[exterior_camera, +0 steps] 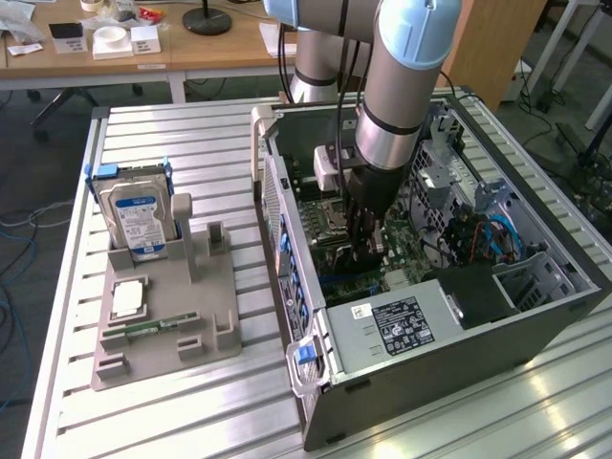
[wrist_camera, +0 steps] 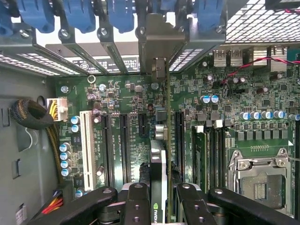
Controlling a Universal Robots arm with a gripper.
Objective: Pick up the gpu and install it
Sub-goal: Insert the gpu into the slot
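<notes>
- My hand (wrist_camera: 159,197) is clamped on the gpu (wrist_camera: 158,164), held edge-on above the motherboard (wrist_camera: 126,98).
- The card's bracket end meets the case's rear slots (wrist_camera: 154,42).

Silver-grey tubular arm (exterior_camera: 402,86) with pale blue joint caps, black bands, black cables alongside; black gripper (exterior_camera: 366,251) links with screws.

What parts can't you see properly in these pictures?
- Gpu in the wrist view: seen edge-on between the jaws, so its faces are hidden.
- Slot under the gpu: covered by the card itself.
- Gripper in the exterior view: too dark against the motherboard to show any card.
</notes>
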